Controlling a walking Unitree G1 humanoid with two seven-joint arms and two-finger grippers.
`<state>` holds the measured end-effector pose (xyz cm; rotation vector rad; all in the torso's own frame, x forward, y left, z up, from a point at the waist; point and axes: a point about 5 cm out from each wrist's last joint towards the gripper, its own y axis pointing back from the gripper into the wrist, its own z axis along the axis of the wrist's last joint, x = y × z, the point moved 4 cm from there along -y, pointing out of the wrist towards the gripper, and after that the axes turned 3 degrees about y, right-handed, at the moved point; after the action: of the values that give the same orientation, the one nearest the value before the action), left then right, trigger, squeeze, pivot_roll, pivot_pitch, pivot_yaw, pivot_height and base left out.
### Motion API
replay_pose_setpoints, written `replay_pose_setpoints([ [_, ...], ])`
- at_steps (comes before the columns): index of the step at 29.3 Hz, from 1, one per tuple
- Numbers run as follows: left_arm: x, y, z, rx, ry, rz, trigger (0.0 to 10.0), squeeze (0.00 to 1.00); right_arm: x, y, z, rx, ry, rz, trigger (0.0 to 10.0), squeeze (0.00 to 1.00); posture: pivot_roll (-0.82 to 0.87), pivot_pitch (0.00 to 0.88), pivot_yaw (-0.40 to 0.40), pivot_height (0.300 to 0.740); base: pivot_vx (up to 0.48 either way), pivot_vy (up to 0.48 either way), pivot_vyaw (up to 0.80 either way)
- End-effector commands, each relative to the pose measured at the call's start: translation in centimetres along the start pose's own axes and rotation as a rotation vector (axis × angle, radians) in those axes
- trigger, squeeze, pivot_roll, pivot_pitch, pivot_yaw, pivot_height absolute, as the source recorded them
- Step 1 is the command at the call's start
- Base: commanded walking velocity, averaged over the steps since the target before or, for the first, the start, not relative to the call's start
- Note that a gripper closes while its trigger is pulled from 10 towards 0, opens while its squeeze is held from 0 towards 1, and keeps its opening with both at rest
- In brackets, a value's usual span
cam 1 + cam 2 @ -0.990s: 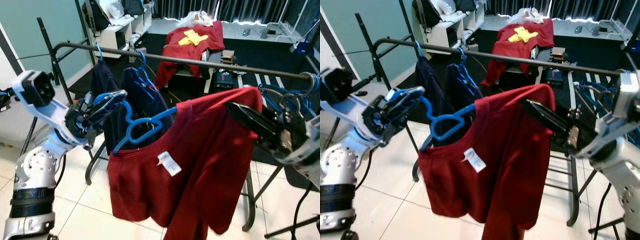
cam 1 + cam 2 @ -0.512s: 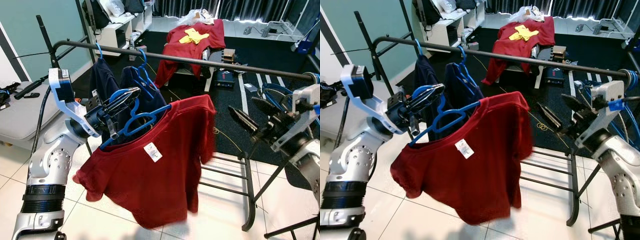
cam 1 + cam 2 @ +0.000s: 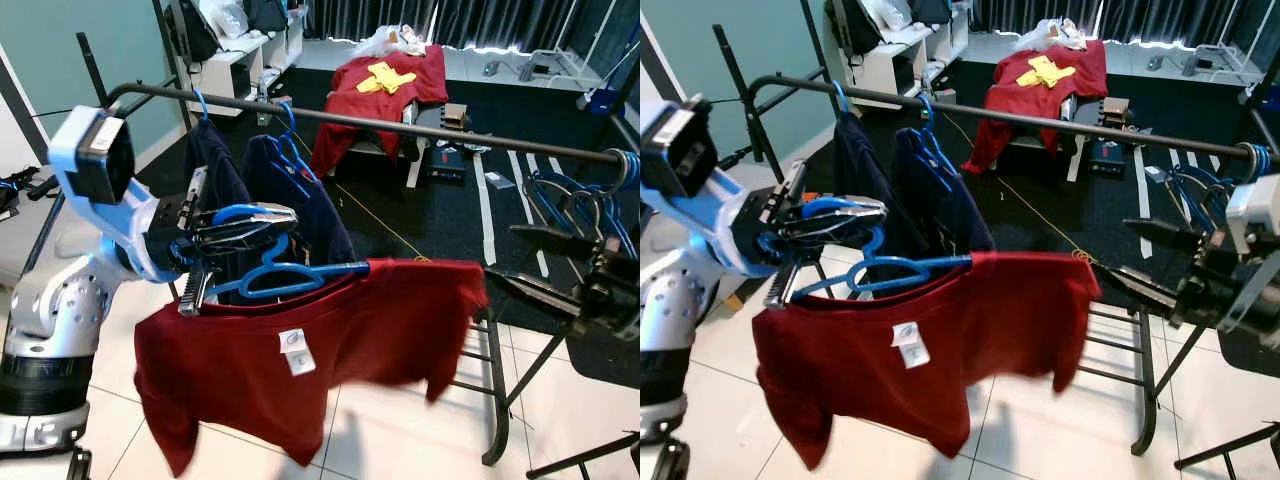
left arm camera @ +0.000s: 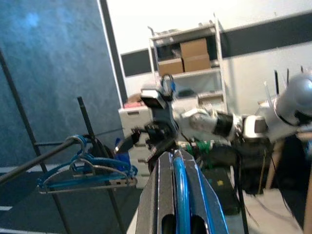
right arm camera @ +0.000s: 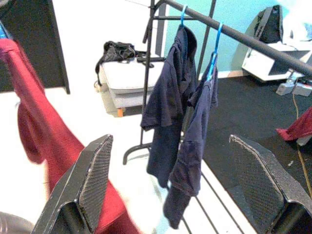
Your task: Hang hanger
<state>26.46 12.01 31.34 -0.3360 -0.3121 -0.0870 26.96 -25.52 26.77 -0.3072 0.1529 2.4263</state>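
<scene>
A blue hanger (image 3: 290, 285) carries a red T-shirt (image 3: 300, 370) with a white label. My left gripper (image 3: 262, 222) is shut on the hanger's hook (image 4: 181, 190) and holds it roughly level, in front of and below the black rail (image 3: 400, 122). The shirt hangs free and is blurred at its right sleeve. My right gripper (image 3: 500, 254) stands open to the right of the shirt, apart from it. Its fingers (image 5: 92, 180) are spread wide with nothing between them, and the red T-shirt (image 5: 44, 141) shows at one side.
Two dark blue shirts (image 3: 260, 190) hang on blue hangers at the rail's left part. A bunch of bare blue hangers (image 3: 590, 200) sits at its right end. The rack's floor frame (image 3: 495, 400) lies below. Another red shirt (image 3: 385, 85) lies on furniture behind; a grey bench (image 5: 124, 80) stands left.
My right gripper has let go of the shirt's shoulder and drawn back to the right. The left gripper has swung the hanger level, so the shirt now hangs from it alone.
</scene>
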Motion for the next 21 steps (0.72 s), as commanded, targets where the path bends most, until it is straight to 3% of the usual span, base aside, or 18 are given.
replay_pose_setpoints([
  [1, 0.1, -0.1, 0.2, 0.022, -0.008, -0.017, 9.4, 0.0, 0.3, 0.2, 0.1, 0.015, 0.011, 0.041, 10.0, 0.0, 0.0, 0.034, 0.01, 0.74, 0.0, 0.0, 0.0],
  [5, 0.3, -0.3, 0.8, 0.005, -0.023, -0.019, 9.2, 0.0, 1.4, -0.1, 0.1, 0.034, -0.007, 0.136, 10.0, 0.0, 0.0, 0.037, 0.011, 0.74, 0.0, 0.0, 0.0],
  [8, 0.6, -0.8, 1.2, -0.022, -0.03, -0.015, 9.0, 0.0, 4.8, -0.7, 1.3, -0.075, -0.131, 0.374, 10.0, 0.0, 0.0, 0.041, 0.01, 0.74, 0.0, 0.0, 0.0],
  [10, 0.7, -0.8, 1.2, -0.023, -0.028, -0.017, 9.0, 0.0, 5.4, -0.7, 1.7, -0.102, -0.157, 0.425, 10.0, 0.0, 0.0, 0.041, 0.01, 0.74, 0.0, 0.0, 0.0],
  [12, 0.7, -0.7, 1.1, -0.017, -0.025, -0.019, 9.0, 0.0, 5.5, -0.6, 2.3, -0.138, -0.178, 0.45, 10.0, 0.0, 0.0, 0.042, 0.01, 0.74, 0.0, 0.0, 0.0],
  [15, 0.8, -0.3, 1.0, -0.003, -0.021, -0.011, 9.0, 0.0, 5.0, 0.6, 5.1, -0.277, -0.203, 0.474, 10.0, 0.0, 0.0, 0.044, 0.009, 0.74, 0.0, 0.0, 0.0],
  [21, 0.8, -0.2, 1.4, -0.014, -0.023, -0.012, 9.0, 0.0, 5.7, 0.5, 4.1, -0.212, -0.194, 0.484, 10.0, 0.0, -0.01, 0.044, 0.01, 0.74, 0.0, 0.0, 0.0],
])
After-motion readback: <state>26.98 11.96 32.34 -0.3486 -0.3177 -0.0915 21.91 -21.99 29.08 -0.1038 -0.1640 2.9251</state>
